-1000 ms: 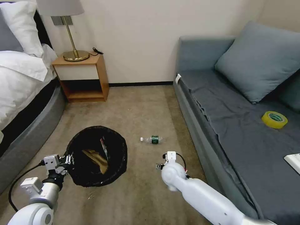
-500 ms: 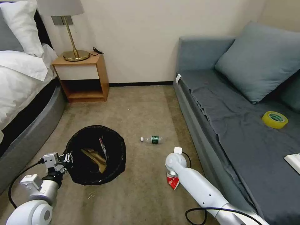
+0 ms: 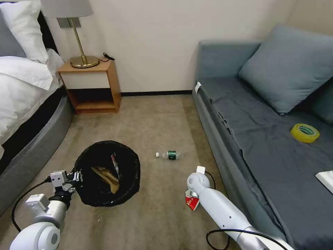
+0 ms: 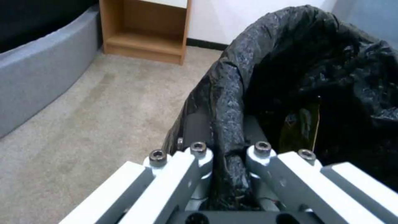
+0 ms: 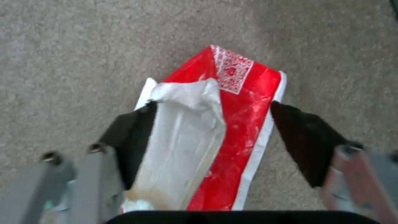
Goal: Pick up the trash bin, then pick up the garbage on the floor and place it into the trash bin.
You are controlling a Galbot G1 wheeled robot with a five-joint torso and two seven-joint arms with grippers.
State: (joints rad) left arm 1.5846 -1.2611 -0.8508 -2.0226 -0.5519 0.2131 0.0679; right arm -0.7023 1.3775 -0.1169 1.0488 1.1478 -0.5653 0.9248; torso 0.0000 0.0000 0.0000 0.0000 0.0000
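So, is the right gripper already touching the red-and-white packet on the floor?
Cannot tell. In the right wrist view the right gripper is open, its fingers either side of the red-and-white packet, with no plain contact or gap.

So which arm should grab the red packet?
The right. Its gripper is open, straddling the red-and-white packet on the carpet, while the left gripper is busy, shut on the trash bin rim.
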